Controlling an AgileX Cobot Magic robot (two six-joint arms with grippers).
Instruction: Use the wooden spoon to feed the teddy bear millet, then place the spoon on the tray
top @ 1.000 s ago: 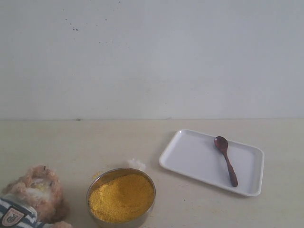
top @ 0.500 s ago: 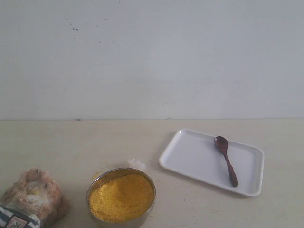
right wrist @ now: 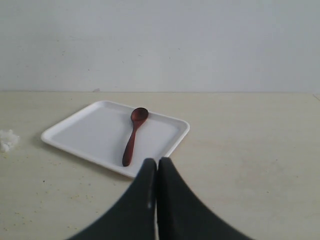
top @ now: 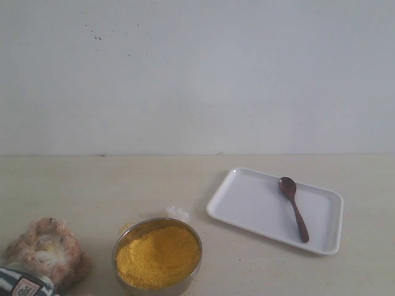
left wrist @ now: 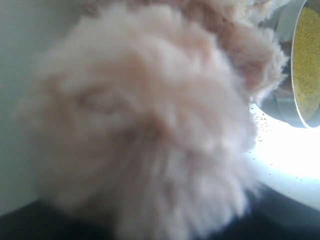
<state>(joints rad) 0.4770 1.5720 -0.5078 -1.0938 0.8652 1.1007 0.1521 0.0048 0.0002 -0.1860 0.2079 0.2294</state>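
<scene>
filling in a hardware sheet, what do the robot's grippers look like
The right gripper has two black fingers, broad at the base, curving to narrow tips, no markings or cables showing. The fluffy light-brown plush teddy bear hides the left gripper. Exterior view shows no arms.

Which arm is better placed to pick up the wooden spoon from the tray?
Right. The right gripper is empty and faces the wooden spoon on the tray; the teddy bear fills the left wrist view.
</scene>
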